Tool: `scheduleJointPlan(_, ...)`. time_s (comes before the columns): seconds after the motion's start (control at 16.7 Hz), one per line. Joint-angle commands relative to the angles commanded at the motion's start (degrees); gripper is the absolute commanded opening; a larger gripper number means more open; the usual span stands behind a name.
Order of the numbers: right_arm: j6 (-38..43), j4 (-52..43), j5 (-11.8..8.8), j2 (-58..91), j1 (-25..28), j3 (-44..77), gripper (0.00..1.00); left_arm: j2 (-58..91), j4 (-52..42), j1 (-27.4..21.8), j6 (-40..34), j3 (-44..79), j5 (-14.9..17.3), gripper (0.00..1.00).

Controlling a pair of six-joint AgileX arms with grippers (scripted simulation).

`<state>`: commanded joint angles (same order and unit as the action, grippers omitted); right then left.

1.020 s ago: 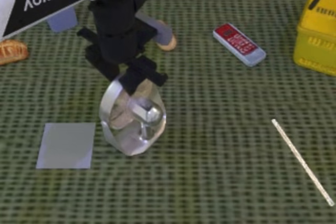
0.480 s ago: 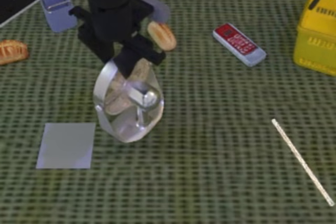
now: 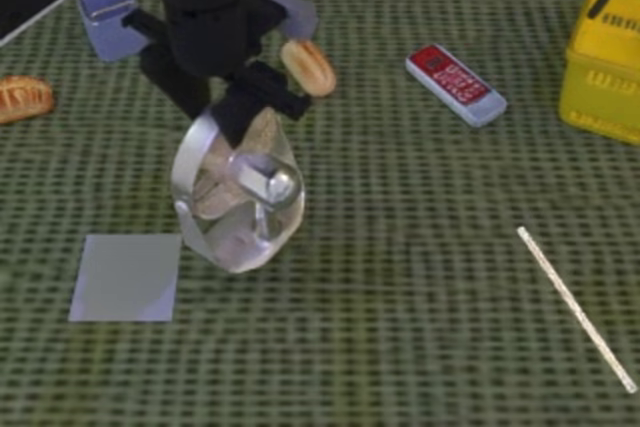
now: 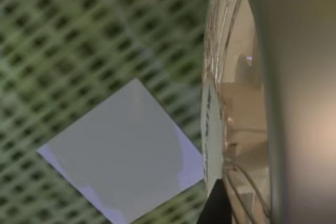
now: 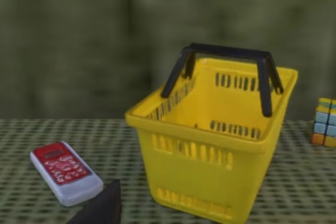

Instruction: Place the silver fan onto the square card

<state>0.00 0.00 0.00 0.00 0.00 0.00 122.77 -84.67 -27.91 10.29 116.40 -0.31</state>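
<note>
Carry step: left gripper (image 3: 243, 119) is clamped on the fan (image 3: 238, 202) rim, fan tilted, held just right of the card (image 3: 127, 276), not on it. Next move needs a shift left over the card, then lowering flat. Right arm not in top view. Arm reads "AGILE".

Green woven check on the table mat (image 3: 420, 247), dark squares on a paler mesh. The silver fan (image 3: 240, 202) gleams mirror-bright with pale beige blades inside its ring. Just left of the fan, the square card (image 3: 125, 277) is plain lavender-grey. Black left gripper (image 3: 235, 112) above the fan. Right of the fan: a red-faced, white-bodied calculator (image 3: 456, 84), then a bright yellow basket (image 5: 210, 145) with black handles. Beside the basket, a multicoloured cube (image 5: 325, 121).
</note>
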Motion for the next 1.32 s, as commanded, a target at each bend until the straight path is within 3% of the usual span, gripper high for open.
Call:
scheduleJointPlan(0.3, 0.0, 0.0, 0.0, 0.0, 0.0, 0.0, 1.0, -3.13, -3.12, 1.78, -15.08, -5.13, -2.6, 0.0)
scheduleJointPlan(0.72, 0.0, 0.0, 0.0, 0.0, 0.0, 0.0, 1.0, -12.34, -3.88, 6.36, -56.0, -15.13, -4.97, 0.0)
scheduleJointPlan(1.08, 0.0, 0.0, 0.0, 0.0, 0.0, 0.0, 1.0, -19.98, 0.06, 10.5, -92.18, -23.64, -3.14, 0.0)
scheduleJointPlan(1.32, 0.0, 0.0, 0.0, 0.0, 0.0, 0.0, 1.0, -23.41, 3.46, 12.63, -107.48, -28.07, -0.87, 0.0)
